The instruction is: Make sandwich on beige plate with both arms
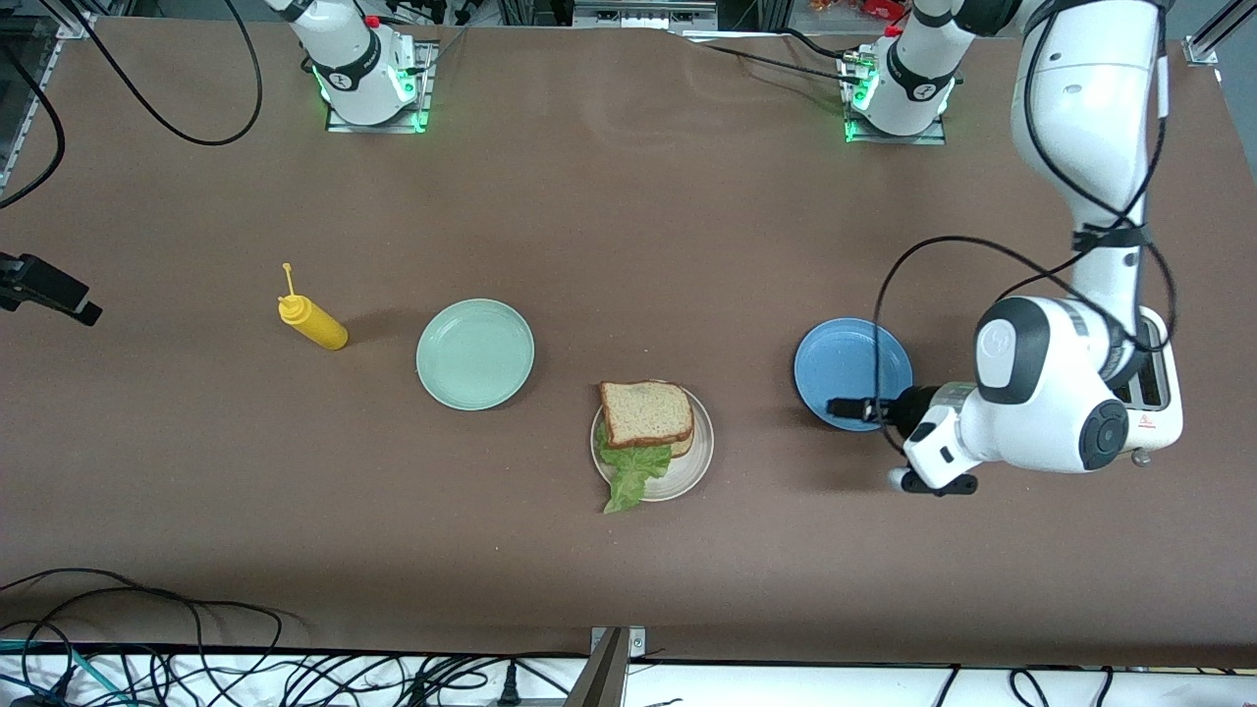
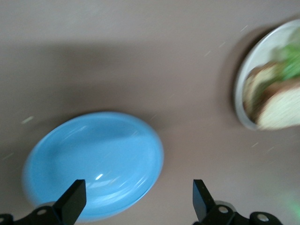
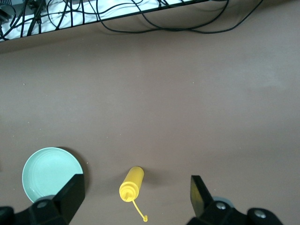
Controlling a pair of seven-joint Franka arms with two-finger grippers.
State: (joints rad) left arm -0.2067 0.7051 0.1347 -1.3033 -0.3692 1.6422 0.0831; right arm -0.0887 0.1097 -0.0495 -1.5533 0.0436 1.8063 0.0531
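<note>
The sandwich point(image 1: 646, 412) lies on the beige plate point(image 1: 687, 471) in the middle of the table. Its top bread slice covers a green lettuce leaf point(image 1: 633, 476) that hangs over the plate's rim toward the front camera. The edge of a lower slice shows under it. My left gripper point(image 1: 850, 407) is open and empty, well above the near edge of the blue plate point(image 1: 849, 363). The left wrist view shows its open gripper point(image 2: 138, 192), the blue plate point(image 2: 93, 159) and the sandwich point(image 2: 276, 103). My right gripper point(image 3: 137, 187) is open and empty, high over the mustard bottle point(image 3: 132, 183). It is at the left edge of the front view.
A mint-green plate point(image 1: 475, 353) and a yellow mustard bottle point(image 1: 314, 322) lie toward the right arm's end. A white appliance point(image 1: 1154, 393) stands partly hidden under the left arm. Cables run along the table's near edge point(image 1: 196, 628).
</note>
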